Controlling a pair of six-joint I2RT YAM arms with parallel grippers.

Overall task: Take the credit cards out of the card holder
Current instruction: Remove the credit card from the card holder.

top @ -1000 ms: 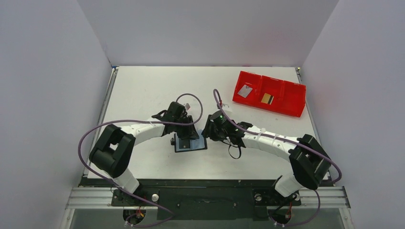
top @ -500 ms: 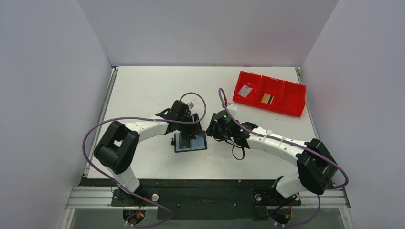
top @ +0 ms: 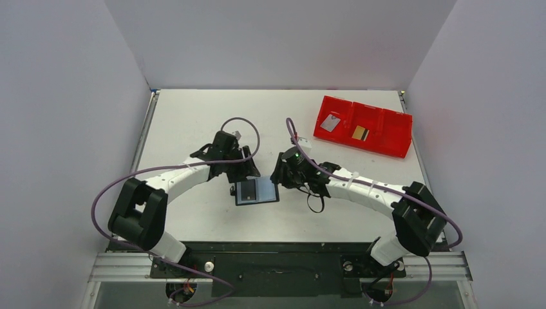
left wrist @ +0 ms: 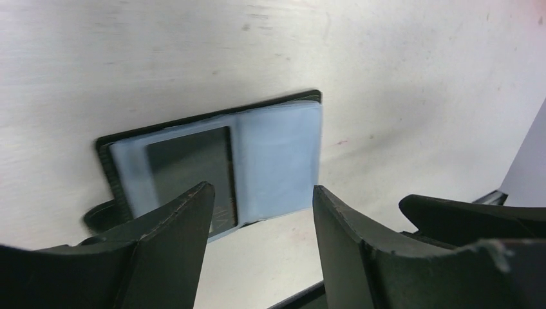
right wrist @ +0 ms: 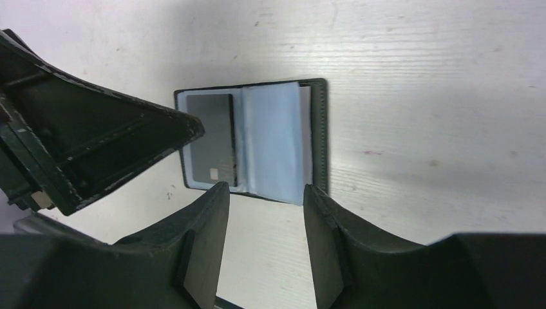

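**Card holder lies open on the counter**

The card holder point(top: 256, 191) lies flat and spread open mid-counter point(top: 193, 116). It is black-edged, with pale bluish clear sleeves. A black card point(right wrist: 212, 138) sits in the sleeve nearer the left arm.

The left tool point(left wrist: 261, 193) hovers wide open and the right tool point(right wrist: 264, 190) partly open, both gripping nothing.

A silver card point(top: 331, 122) and a gold card point(top: 360, 133) lie in separate compartments of the red tray point(top: 386, 147).

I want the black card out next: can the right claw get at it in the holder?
Probably yes: the card holder lies open beside the open right claw. But the black card sits in its far half, under a clear sleeve, close to the left claw.
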